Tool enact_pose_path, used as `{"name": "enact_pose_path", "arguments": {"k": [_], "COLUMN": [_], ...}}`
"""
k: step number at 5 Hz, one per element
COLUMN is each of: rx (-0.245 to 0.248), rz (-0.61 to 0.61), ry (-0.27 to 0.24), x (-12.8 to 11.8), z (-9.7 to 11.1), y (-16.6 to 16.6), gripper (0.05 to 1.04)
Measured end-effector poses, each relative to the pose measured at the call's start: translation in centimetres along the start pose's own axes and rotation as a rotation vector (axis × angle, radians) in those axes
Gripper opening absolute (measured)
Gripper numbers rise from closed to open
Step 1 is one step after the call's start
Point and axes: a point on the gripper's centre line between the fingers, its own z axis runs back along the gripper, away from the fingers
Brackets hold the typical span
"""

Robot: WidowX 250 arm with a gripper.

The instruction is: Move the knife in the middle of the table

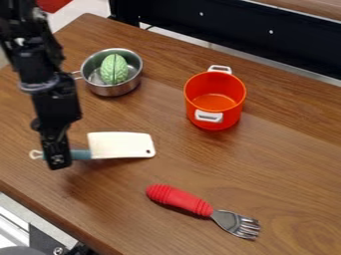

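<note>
The toy cleaver (pixel 120 146) is seen at the tips of the jaws of the gripper (pixel 57 160), near the left edge of the view. Its teal handle is crossed by the jaws, with the looped pale end shown just to their left and the broad cream blade extended to their right. The blade is turned flat toward the camera. How far the jaws are open cannot be told, nor whether the handle is gripped or merely overlapped by them.

Below and to the right of the jaws, a fork (pixel 230 220) is laid at a slant, its ribbed red handle pointed toward them and its metal tines turned away. Above and to their right, a small metal saucepan (pixel 112 89) is set, with a green textured oval toy (pixel 114 68) held inside. Farther right, well apart from the jaws, an orange pot (pixel 214 117) with white side handles is stood upright on the wooden table (pixel 279 164).
</note>
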Motion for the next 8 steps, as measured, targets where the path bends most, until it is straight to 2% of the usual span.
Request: {"name": "enact_pose_path", "arguments": {"k": [2,3,5,6,7,8], "rx": [0.005,-0.005,0.029,0.030,-0.014,-0.038], "rz": [0.050,0.071,0.122,0.133,0.147,0.193], "ry": [0.008,0.006,0.022,0.023,0.008,-0.048], "x": [2.4,2.6,2.5,2.3,1.8,1.8], "z": [-0.8,-1.0,-1.9,-1.8,-0.8,0.2], "y": [-1.1,-1.2,-0.3,-0.1,0.1,0.7], "gripper": [0.235,0.282,0.823,0.999,1.001,1.001]}}
